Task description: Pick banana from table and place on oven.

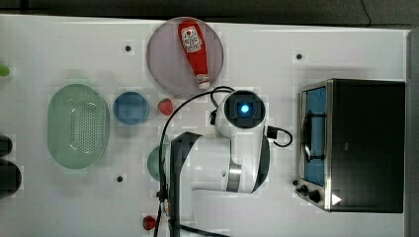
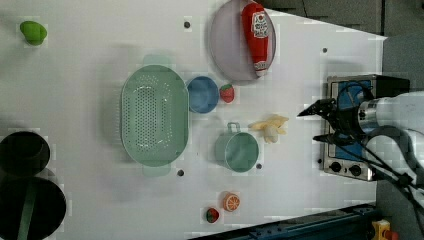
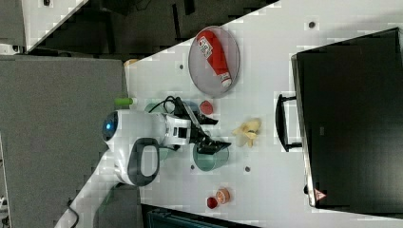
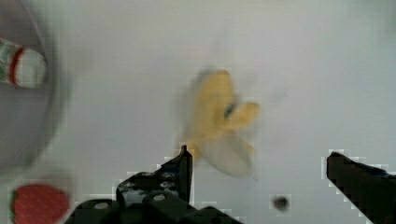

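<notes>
The banana (image 2: 270,128), small, pale yellow and partly peeled, lies on the white table (image 2: 90,60) beside a teal cup (image 2: 238,151). It also appears as the banana (image 3: 247,130) and the banana (image 4: 218,120). My gripper (image 2: 309,126) hangs above the table, open and holding nothing. In the left view it is just right of the banana, between it and the oven (image 2: 350,167). The gripper (image 4: 259,159) has the fruit just ahead of one finger. In the right view the gripper (image 3: 222,132) is left of the banana. The oven (image 1: 368,143) has a bare black top.
A ketchup bottle (image 1: 194,49) lies on a grey plate (image 1: 160,59). A green colander (image 1: 78,126), a blue bowl (image 1: 131,107) and a strawberry (image 1: 165,105) sit on the top view's left. An orange slice (image 2: 231,201) lies near the table edge. The arm (image 1: 242,111) covers the table's middle.
</notes>
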Available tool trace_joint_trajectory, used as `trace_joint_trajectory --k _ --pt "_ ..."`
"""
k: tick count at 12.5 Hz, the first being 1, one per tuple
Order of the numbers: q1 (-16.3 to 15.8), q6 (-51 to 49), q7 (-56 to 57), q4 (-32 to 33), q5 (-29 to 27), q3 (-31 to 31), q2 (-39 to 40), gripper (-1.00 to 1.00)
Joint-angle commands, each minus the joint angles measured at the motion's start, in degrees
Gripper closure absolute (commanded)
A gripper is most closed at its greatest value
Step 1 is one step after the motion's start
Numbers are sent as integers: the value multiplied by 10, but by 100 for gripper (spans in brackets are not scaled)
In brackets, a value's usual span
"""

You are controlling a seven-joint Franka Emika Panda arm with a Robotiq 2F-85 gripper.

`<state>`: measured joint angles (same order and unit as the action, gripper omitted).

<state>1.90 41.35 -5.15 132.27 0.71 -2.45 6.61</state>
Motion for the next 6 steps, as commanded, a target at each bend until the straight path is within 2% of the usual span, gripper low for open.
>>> trace_joint_trajectory --k 1,6 --pt "-7 67 -4 16 1 11 12 -100" --pt "-6 163 -4 74 0 11 59 -100"
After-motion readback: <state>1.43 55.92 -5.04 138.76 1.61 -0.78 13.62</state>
